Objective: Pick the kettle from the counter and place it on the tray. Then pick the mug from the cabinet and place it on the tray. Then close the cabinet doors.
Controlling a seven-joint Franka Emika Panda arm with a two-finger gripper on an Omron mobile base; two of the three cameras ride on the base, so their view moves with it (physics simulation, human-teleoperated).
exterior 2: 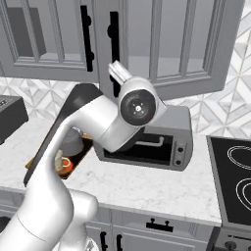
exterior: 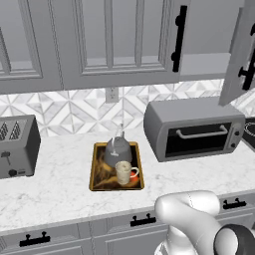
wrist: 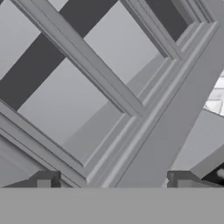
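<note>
In the middle of the left base view, the small dark-grey metal kettle (exterior: 118, 149) and the beige mottled mug (exterior: 124, 172) stand on the yellow-rimmed tray (exterior: 92, 172) on the white marble counter (exterior: 60, 184). At upper right one tall grey panelled cabinet door (exterior: 238, 52) stands open. The gripper (wrist: 113, 180), fingers apart and empty, faces the panel closely; I think it should push flat and slowly.

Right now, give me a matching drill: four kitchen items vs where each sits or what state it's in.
Items:
1. kettle
2. mug
3. toaster oven
4. right cabinet door

States:
A. swung open, above the oven
B. on the counter, right of the tray
C. on the tray, far end
D. on the tray, near end

Pairs: 1-C, 2-D, 3-B, 4-A
</note>
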